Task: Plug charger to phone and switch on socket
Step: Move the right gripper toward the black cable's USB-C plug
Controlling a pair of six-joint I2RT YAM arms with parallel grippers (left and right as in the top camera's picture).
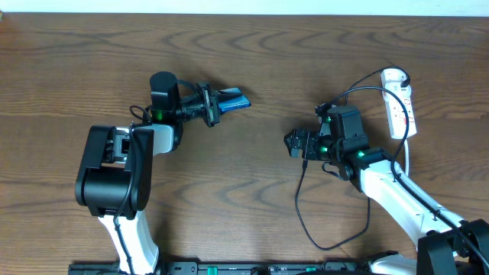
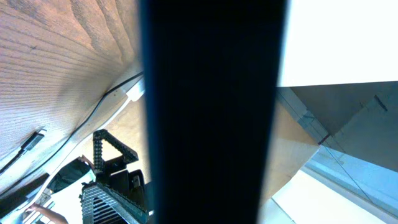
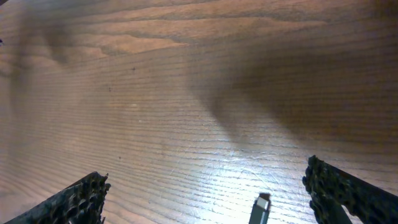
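The left fingers (image 1: 211, 112) clamp the phone (image 1: 234, 101), left of centre. The right fingers (image 3: 74, 199) stand apart, the tip of the charger (image 3: 262, 208) between them, touching neither; its cable loops nearward. The socket (image 1: 399, 103) lies far right on the counter (image 1: 252, 46).

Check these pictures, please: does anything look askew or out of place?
The phone is not lying flat: the left gripper clamps it tilted on its edge. In the left wrist view it fills the middle as a dark bar.

We can read no text: the phone's (image 1: 233, 101) blue screen and the power strip's (image 1: 398, 103) red marks show too small.
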